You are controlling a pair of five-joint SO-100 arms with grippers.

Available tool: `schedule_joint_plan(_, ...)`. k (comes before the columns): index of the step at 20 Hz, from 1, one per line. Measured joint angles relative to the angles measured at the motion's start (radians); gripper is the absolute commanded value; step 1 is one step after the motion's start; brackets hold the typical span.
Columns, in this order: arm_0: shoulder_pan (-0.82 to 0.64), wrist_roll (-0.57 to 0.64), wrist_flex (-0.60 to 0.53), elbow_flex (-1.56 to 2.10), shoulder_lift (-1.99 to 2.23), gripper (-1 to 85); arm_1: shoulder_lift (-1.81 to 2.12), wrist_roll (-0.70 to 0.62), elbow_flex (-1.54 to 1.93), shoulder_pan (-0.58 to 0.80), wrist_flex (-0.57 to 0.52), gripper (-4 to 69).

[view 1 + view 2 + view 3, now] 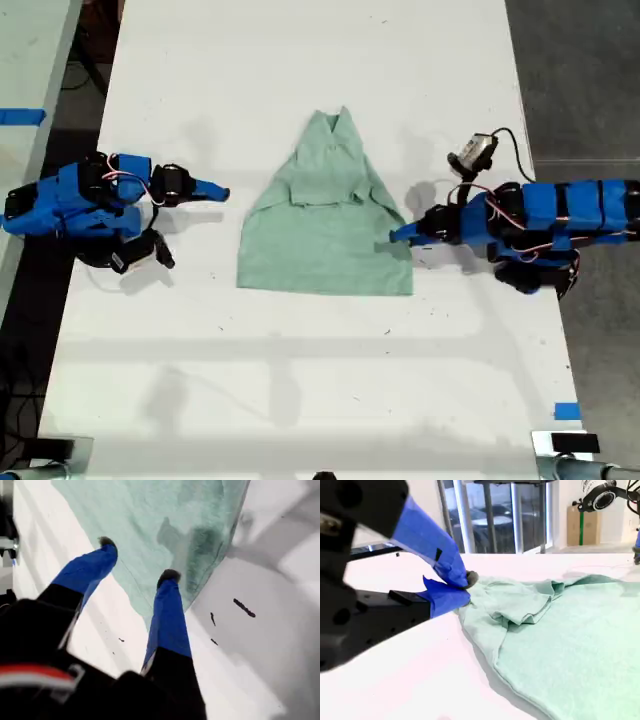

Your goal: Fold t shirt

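Gripper one first: my first gripper (pixel 395 237) comes in from the exterior view's right, and its tips sit at the shirt's edge on that side, a little above the hem corner. In the first wrist view its gripper (pixel 137 558) has the two blue fingers spread well apart. Both dark tips are over the green cloth just inside the edge, and nothing is held between them. I cannot tell whether the tips press on the cloth or hang just above it.

My second gripper (pixel 222 192) reaches in from the exterior view's left and stops near the shirt, with a strip of bare surface between them in that view. In the second wrist view the gripper (pixel 467 580) has its jaws brought together at the tips. The tips line up with the shirt's near edge, but no cloth shows pinched between them.

The t shirt (pixel 325 235) lies flat in the middle of the white surface (pixel 300 380), between the two arms. Its neck points to the exterior view's top and its straight hem to the bottom. Both sleeves are folded inward over the chest, so the outline narrows toward the neck. The second wrist view shows the t shirt (pixel 570 640) with one folded sleeve bunched in soft ridges. In the first wrist view the t shirt (pixel 150 510) fills the far part past the fingers, with a few small black marks (pixel 244 608) on the surface (pixel 270 645) nearby.
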Motion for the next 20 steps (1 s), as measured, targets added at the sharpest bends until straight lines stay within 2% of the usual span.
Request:
schedule_joint_plan(3,0.000,0.000,0.000,0.000,0.000,-0.2,-0.410,0.040,-0.150,-0.034,-0.071,27.8)
schedule_joint_plan(6,0.000,0.000,0.002,0.000,0.000,-0.2,-0.604,0.092,-0.218,-0.031,-0.069,28.7)
schedule_joint_plan(8,0.000,0.000,0.002,0.000,0.000,-0.2,-0.543,0.109,-0.215,-0.021,-0.035,15.0)
schedule_joint_plan(11,0.000,0.000,0.002,0.000,0.000,-0.2,-0.476,0.107,-0.173,0.000,-0.012,20.4)
schedule_joint_plan(13,0.000,0.000,0.002,0.000,0.000,-0.2,-0.546,0.083,-0.173,0.003,-0.057,21.1)
schedule_joint_plan(15,0.000,0.000,0.002,0.000,0.000,-0.2,-0.675,0.046,-0.239,0.009,-0.072,14.8)
schedule_joint_plan(16,0.000,0.000,0.002,0.000,0.000,-0.2,-0.750,0.023,-0.299,0.009,-0.064,1.0)
schedule_joint_plan(20,0.000,0.000,0.002,0.000,0.000,-0.2,-0.864,0.023,-0.479,0.012,0.104,1.2)
